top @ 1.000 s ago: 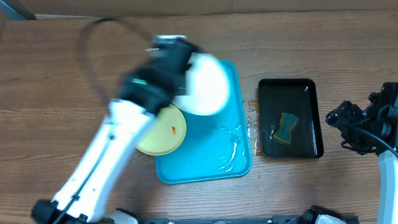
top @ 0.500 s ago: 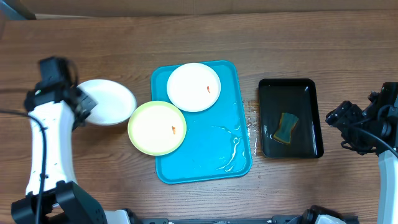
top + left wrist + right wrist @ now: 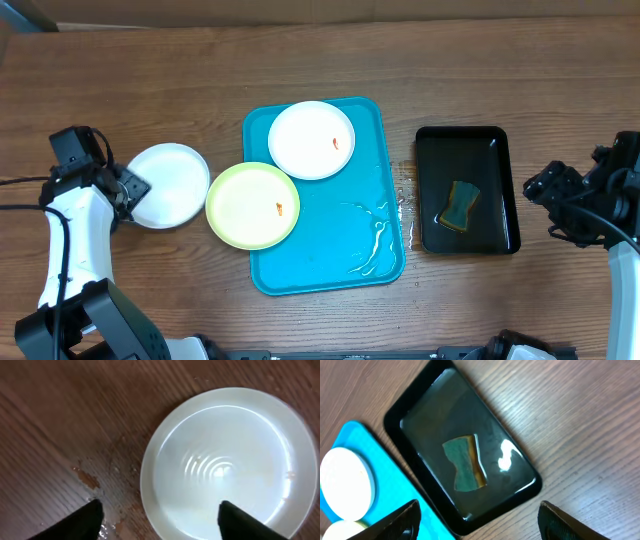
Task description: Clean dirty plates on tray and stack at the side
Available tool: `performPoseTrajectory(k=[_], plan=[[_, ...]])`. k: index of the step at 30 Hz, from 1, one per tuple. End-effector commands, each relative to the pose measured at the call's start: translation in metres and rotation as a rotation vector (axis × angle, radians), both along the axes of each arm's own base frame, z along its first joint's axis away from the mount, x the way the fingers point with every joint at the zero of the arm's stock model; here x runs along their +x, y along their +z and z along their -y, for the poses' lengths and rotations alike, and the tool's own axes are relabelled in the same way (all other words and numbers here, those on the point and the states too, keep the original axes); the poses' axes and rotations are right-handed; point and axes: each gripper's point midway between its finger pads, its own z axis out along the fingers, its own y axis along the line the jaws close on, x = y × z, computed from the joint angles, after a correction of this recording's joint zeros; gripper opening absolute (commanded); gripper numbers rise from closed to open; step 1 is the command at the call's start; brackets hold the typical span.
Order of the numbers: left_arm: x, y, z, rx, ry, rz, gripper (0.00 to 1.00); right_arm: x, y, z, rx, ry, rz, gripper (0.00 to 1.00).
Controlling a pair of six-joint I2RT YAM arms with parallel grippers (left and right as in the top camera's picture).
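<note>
While both arms sit at the outer ends of the wood-grain table (image 3: 450, 60), the plates lie at its middle and left. One white plate (image 3: 168, 185), round, smooth and glossy with a shallow raised rim, rests flat on the bare wood well left of the tray (image 3: 330, 268), just beside the yellow-green plate (image 3: 253, 205); whether the two rims touch cannot be told. The left gripper (image 3: 128, 188) hovers at the white plate's left edge. In the left wrist view its dark fingers (image 3: 87, 517) are spread wide, one over the wood and one over the plate's rim, gripping nothing. Droplets (image 3: 100, 485) glisten on the wood beside that plate (image 3: 225, 460). The turquoise plastic tray, rectangular with rounded corners, carries wet streaks (image 3: 370, 235) on its floor. The yellow-green plate overhangs its left rim and bears a small red-orange smear (image 3: 280, 208). A second white plate (image 3: 312, 140), also with a small red-orange mark, lies flat in the tray's far corner. To the right, apart from the tray, a glossy black tray (image 3: 505, 190) holds a green and yellow sponge (image 3: 461, 205) with pinched sides. The right gripper (image 3: 482, 530) hangs above the table with its fingers parted and empty.
</note>
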Motion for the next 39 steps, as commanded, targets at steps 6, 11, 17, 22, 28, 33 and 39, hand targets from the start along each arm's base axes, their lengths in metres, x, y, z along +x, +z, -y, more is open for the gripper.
performPoseTrajectory(k=[6, 11, 17, 22, 28, 33, 39], plan=[[0.048, 0.062, 0.054, -0.157, -0.362, 0.161, 0.77, 0.020, 0.012, -0.059, 0.063, 0.335, 0.108, 0.81], [0.059, 0.085, 0.118, -0.226, -0.633, 0.183, 0.76, 0.025, -0.014, -0.066, 0.012, 0.316, 0.005, 0.81], [0.035, 0.071, 0.172, -0.153, -0.836, -0.016, 0.73, 0.034, -0.080, -0.065, 0.013, 0.286, -0.179, 0.61], [0.016, 0.064, 0.187, -0.142, -0.865, -0.118, 0.78, 0.043, -0.123, -0.066, 0.033, 0.290, -0.277, 0.55], [0.005, 0.062, 0.191, -0.165, -0.868, -0.160, 0.80, 0.052, -0.161, -0.076, 0.037, 0.323, -0.338, 0.42], [-0.006, 0.063, 0.194, -0.200, -0.860, -0.190, 0.69, 0.052, -0.191, -0.082, 0.015, 0.340, -0.396, 0.27], [-0.016, 0.081, 0.197, -0.222, -0.865, -0.177, 0.65, 0.053, -0.187, -0.074, -0.020, 0.314, -0.422, 0.04]])
